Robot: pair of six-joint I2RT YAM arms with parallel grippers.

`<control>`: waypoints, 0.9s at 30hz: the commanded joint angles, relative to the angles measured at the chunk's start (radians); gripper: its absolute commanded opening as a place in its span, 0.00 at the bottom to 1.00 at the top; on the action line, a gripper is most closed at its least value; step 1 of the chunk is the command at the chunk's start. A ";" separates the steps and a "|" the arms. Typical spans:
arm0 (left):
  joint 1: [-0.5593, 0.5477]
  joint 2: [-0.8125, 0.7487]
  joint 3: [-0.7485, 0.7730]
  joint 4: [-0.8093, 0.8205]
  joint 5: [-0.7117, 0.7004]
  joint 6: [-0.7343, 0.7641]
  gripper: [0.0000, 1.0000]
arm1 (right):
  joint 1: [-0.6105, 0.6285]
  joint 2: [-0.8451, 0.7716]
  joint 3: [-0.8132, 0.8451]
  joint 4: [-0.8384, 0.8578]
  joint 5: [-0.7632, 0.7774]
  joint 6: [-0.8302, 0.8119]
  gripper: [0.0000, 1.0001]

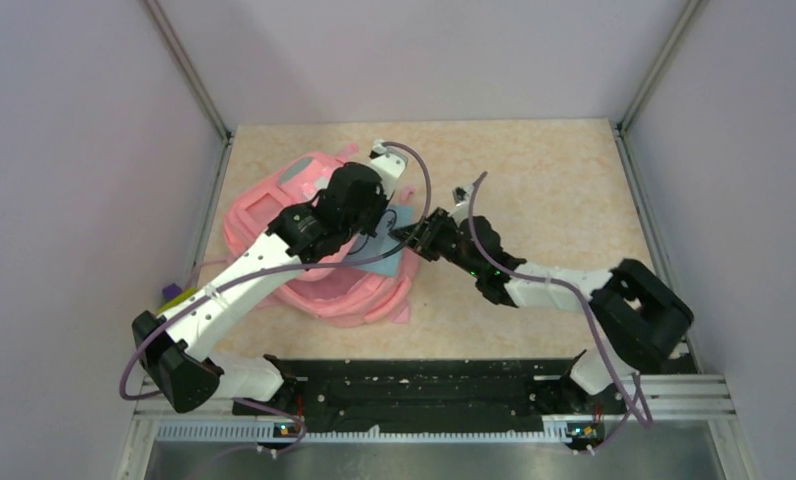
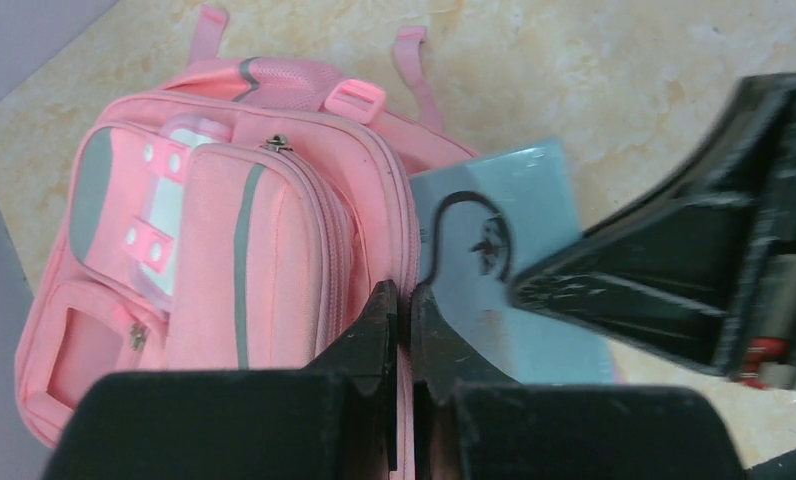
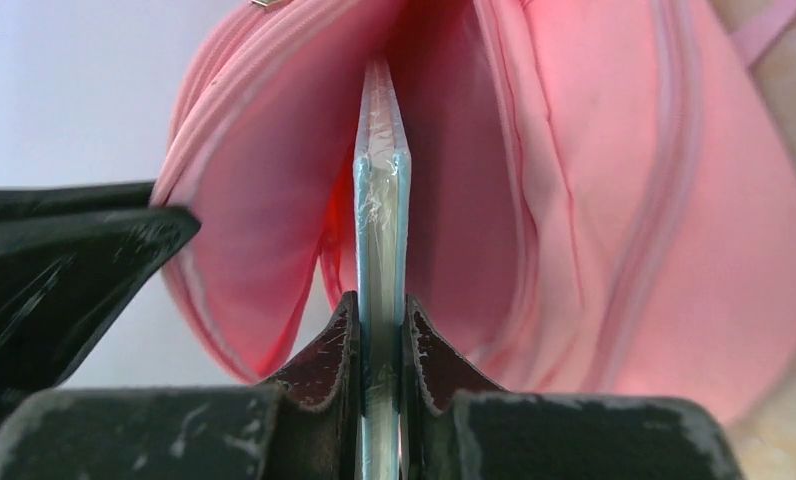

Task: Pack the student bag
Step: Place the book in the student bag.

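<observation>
Student bag (image 1: 259, 215): rim pinched between closed left fingers (image 2: 382, 335); right fingers (image 3: 336, 355) clamped on blue book (image 3: 379, 200) at bag mouth.

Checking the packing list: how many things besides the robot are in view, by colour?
Pink: 1, the student bag
Light blue: 1, the book
Yellow-green and purple: 1, a small item at the table's left edge
Total: 3

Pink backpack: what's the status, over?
Left pincer shut on backpack rim, holding it open. Right pincer shut on blue book, edge-on at the mouth. Nothing seen blocking.
</observation>
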 commanded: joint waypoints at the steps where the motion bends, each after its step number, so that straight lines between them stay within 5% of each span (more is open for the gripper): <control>1: -0.017 -0.036 0.018 0.164 0.129 -0.039 0.00 | 0.074 0.177 0.144 0.215 0.148 -0.015 0.00; 12: -0.014 -0.070 -0.003 0.173 0.235 -0.096 0.00 | 0.129 0.563 0.470 0.286 0.227 -0.081 0.10; 16: -0.014 -0.062 -0.009 0.168 0.241 -0.101 0.00 | 0.135 0.653 0.568 0.277 0.235 -0.086 0.21; 23: -0.003 -0.074 -0.016 0.164 0.210 -0.098 0.00 | 0.137 0.489 0.318 0.453 0.290 -0.192 0.60; 27: 0.011 -0.056 -0.005 0.150 0.229 -0.110 0.00 | 0.137 0.353 0.166 0.459 0.255 -0.237 0.74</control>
